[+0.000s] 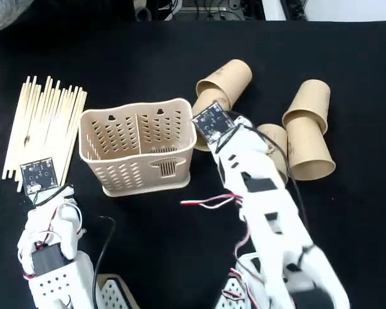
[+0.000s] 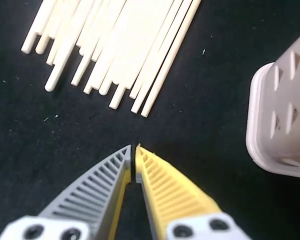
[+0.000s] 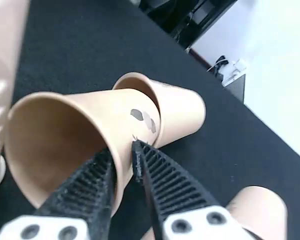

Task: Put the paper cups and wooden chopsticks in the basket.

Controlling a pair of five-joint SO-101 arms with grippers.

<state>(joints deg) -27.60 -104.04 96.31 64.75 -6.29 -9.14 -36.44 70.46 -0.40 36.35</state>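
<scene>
- Scatter risk: left gripper has its fingers together and holds nothing. It sits above the bare table, just short of the chopsticks. If it descends without spreading, it will probably push the near stick ends and fan the bundle out.
- Chopsticks lie flat, side by side and touching. A pinch may take several sticks or none.
- Slippage: right gripper is clamped on the rim wall of the held cup, one finger inside and one outside. The cup lies on its side. A pinch at one spot on a thin wall may let the cup swing or drop during lift.
- Crushing: excess squeeze may fold the paper rim, and a deformed cup may cling to a finger at release.
- Collision: basket stands just beside the held cup. It looks light, so a low transfer path may strike its wall and shift it.
- Snagging: second cup lies close behind the held cup and seems to touch it. A lift may drag it or roll it away.
- Far cups lie on their sides beyond the right arm, well apart from the basket. An arm bump may roll them.
</scene>
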